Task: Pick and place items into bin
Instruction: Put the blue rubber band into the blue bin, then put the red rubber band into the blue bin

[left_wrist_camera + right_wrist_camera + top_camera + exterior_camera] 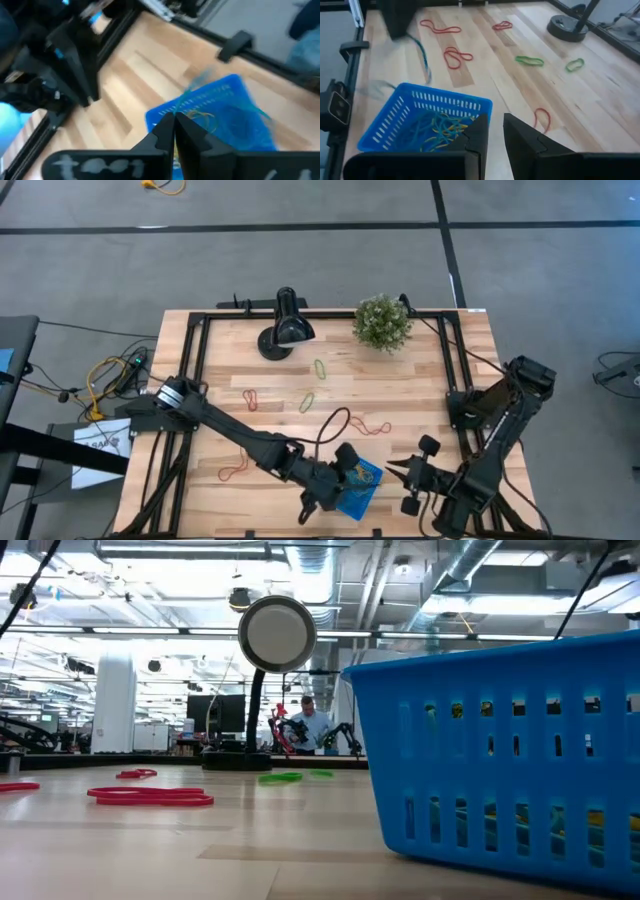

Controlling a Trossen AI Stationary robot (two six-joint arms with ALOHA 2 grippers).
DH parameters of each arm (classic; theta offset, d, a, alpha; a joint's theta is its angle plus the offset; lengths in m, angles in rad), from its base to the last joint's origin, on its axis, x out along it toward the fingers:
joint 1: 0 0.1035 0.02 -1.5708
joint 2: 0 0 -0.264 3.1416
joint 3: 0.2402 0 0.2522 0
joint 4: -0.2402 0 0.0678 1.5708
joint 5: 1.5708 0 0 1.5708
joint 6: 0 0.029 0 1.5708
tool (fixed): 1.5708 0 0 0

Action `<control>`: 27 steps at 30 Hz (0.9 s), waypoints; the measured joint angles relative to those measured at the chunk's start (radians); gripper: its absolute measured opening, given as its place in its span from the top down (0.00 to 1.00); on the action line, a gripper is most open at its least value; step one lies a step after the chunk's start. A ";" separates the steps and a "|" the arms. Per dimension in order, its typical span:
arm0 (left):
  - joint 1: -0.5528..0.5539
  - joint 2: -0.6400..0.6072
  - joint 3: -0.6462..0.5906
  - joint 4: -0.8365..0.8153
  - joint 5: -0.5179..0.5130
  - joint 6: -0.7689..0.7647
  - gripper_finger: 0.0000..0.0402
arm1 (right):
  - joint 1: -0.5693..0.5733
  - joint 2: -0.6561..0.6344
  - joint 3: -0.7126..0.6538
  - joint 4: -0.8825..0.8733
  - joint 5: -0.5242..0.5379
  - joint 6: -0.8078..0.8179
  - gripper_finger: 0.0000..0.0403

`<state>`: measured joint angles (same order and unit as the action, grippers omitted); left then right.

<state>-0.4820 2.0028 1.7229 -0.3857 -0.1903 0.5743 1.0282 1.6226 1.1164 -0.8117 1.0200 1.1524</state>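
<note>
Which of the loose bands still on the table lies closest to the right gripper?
The red band lying alone just beyond the right gripper, beside the bin. The other red bands and the green ones lie farther up the table.

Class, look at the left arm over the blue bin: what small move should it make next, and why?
Probably open the left gripper. Its fingers are shut, a thin blue-green band seems to dangle from it, and it hangs above the blue bin, which already holds bands. The right gripper waits beside the bin.
</note>
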 joint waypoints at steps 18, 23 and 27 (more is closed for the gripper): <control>0.037 0.108 -0.026 -0.014 0.095 -0.108 0.97 | -0.027 0.001 0.000 0.012 -0.058 -0.009 0.87; 0.044 0.112 -0.025 -0.011 0.080 -0.130 0.87 | -0.027 0.001 0.000 0.013 -0.073 -0.009 0.87; 0.046 0.113 -0.025 -0.017 0.055 -0.133 0.77 | -0.027 0.001 0.000 0.013 -0.076 -0.009 0.87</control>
<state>-0.4358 2.1154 1.6978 -0.4030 -0.1350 0.4410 1.0008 1.6238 1.1164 -0.7990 0.9440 1.1435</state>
